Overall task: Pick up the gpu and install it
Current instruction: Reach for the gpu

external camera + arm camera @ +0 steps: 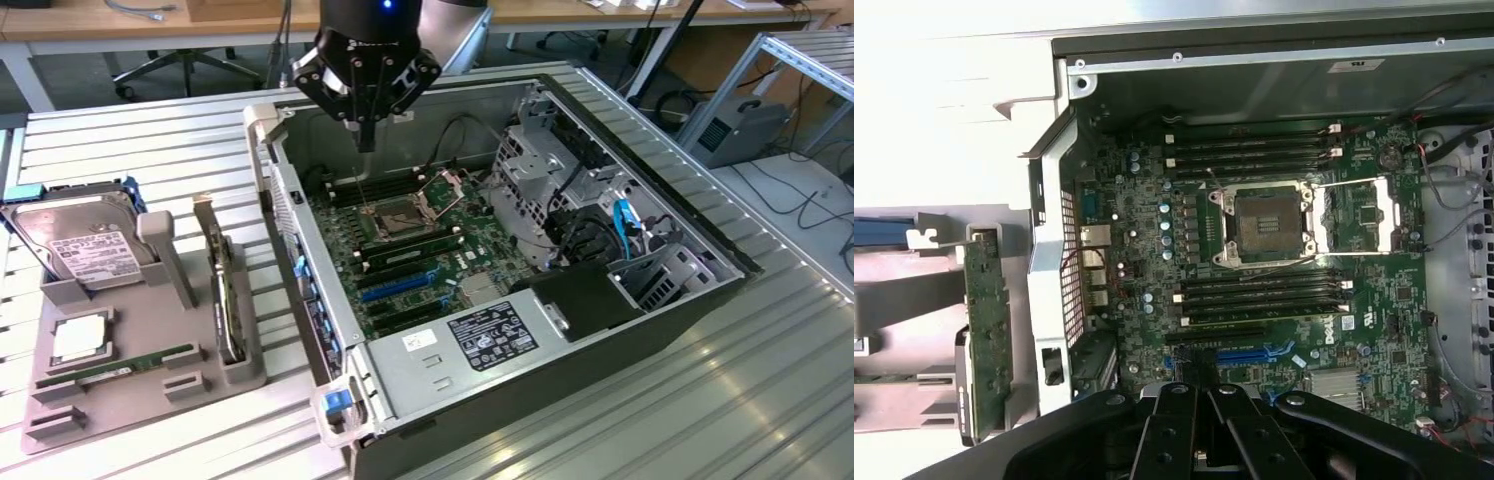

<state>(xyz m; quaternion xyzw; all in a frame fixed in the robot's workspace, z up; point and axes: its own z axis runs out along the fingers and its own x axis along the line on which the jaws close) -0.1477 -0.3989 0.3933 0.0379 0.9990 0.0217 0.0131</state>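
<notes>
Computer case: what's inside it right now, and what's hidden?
Inside the computer case: a green motherboard with its CPU socket open, blue slots bare, and a metal drive cage. A black cover hides whatever lies beneath it. The gpu stands outside, in the grey holder.

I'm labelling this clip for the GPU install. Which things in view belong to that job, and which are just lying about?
Belong to the job: gpu, standing upright in the grey tray; end effector, shut and empty, over the open computer case; motherboard inside it.

Just lying about: hard drive, processor chip and RAM stick, all on the same tray.
</notes>
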